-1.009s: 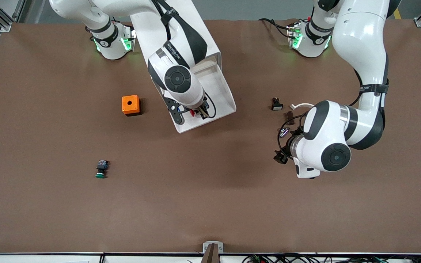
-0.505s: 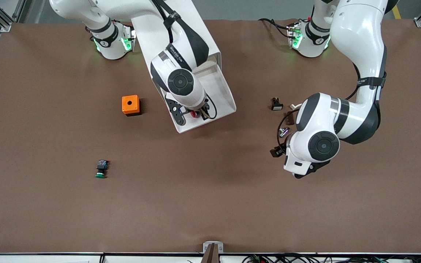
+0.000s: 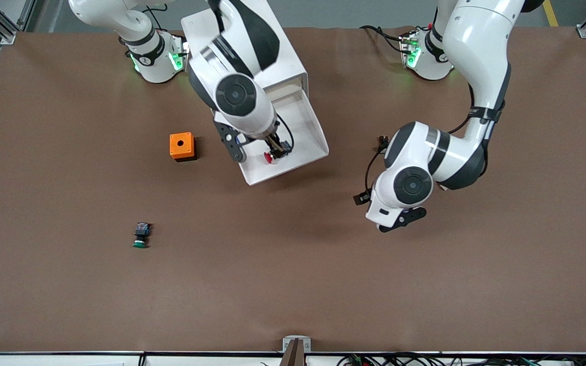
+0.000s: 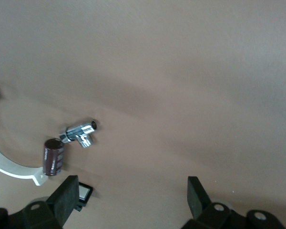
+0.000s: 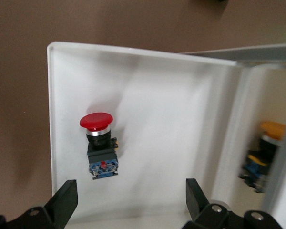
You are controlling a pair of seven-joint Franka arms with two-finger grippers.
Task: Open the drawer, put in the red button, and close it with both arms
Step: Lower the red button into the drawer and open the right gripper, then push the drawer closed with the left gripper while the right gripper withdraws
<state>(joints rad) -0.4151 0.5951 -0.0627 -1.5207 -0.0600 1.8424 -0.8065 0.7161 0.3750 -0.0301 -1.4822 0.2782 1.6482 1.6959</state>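
The drawer (image 3: 307,133) stands pulled out of the white cabinet (image 3: 287,57), with its tray floor (image 5: 157,114) showing. The red button (image 3: 269,157) lies on its side in the tray near the front wall, red cap and black-and-blue body (image 5: 99,140) in plain sight. My right gripper (image 5: 131,191) hangs open just above the tray, its fingers apart from the button and nothing between them. My left gripper (image 4: 131,191) is open and empty over bare table, toward the left arm's end from the drawer.
An orange box (image 3: 182,146) with a hole sits beside the drawer. A green-capped button (image 3: 141,235) lies nearer the front camera. By the left gripper lie a chrome fitting (image 4: 80,133), a dark cylinder (image 4: 53,156) and a white curved strip (image 4: 9,167).
My right gripper has opened and let go of the red button, which now lies in the drawer, and the hand has drawn up. The left arm has swung toward the drawer.
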